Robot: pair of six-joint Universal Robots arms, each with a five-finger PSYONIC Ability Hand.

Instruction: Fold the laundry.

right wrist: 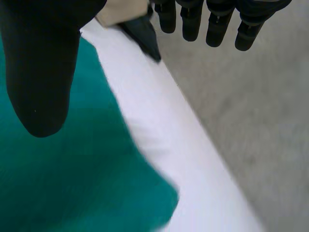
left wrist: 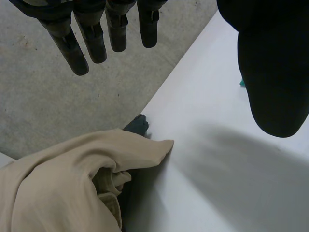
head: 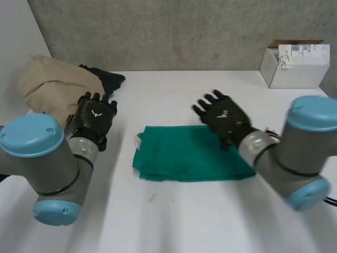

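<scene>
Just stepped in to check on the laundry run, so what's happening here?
A green cloth lies folded on the table. The right hand is open over its far right corner, gripping nothing. The left hand, also open and empty, is beside a beige garment heaped with a dark garment at the table's left, not yet picked up.

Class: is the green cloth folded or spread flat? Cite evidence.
Folded: the green cloth lies as a compact rectangle, with stacked layers showing along one side edge.

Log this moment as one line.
green cloth: folded, flat on table | left hand: open, beside beige garment | right hand: open, over cloth's far right corner | held: nothing
</scene>
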